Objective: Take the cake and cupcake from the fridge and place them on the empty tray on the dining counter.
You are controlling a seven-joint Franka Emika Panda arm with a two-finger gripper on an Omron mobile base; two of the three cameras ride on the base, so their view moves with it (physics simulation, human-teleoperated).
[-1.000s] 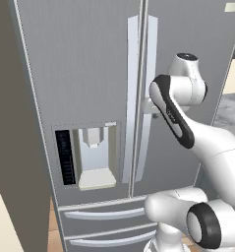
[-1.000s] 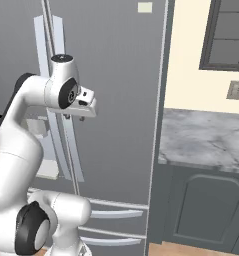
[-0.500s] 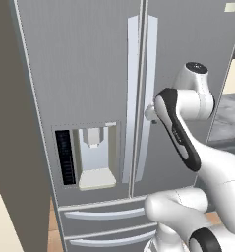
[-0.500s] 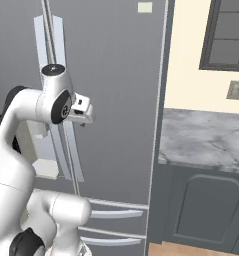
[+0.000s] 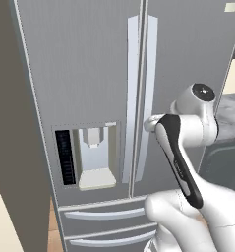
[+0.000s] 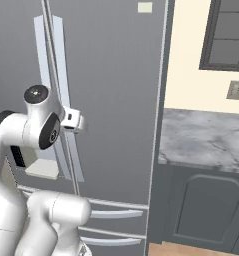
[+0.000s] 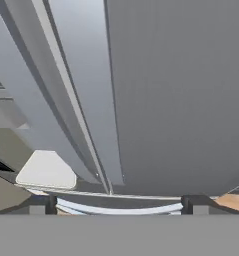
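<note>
The tall grey fridge [image 5: 89, 64] [image 6: 116, 75] stands with both doors and both drawers closed, so the cake and the cupcake are hidden. My gripper [image 5: 149, 123] [image 6: 75, 120] sits at mid height against the right door's long pale handle [image 5: 149, 69] [image 6: 61, 65]. In the hand view the gripper [image 7: 118, 204] is open, its two dark tips far apart and nothing between them. The pale handle [image 7: 83, 90] runs away just ahead of it. The tray and the dining counter are out of view.
A water dispenser panel [image 5: 92, 155] is set in the left door, with two drawers [image 5: 104, 214] below. Right of the fridge stands a grey marbled countertop [image 6: 206, 140] over dark cabinets, below a cream wall with a window [image 6: 228, 32].
My elbow has swung right and down, and the hand has sunk a little along the right door's handle. The jaws have spread wide apart. The fridge stays closed.
</note>
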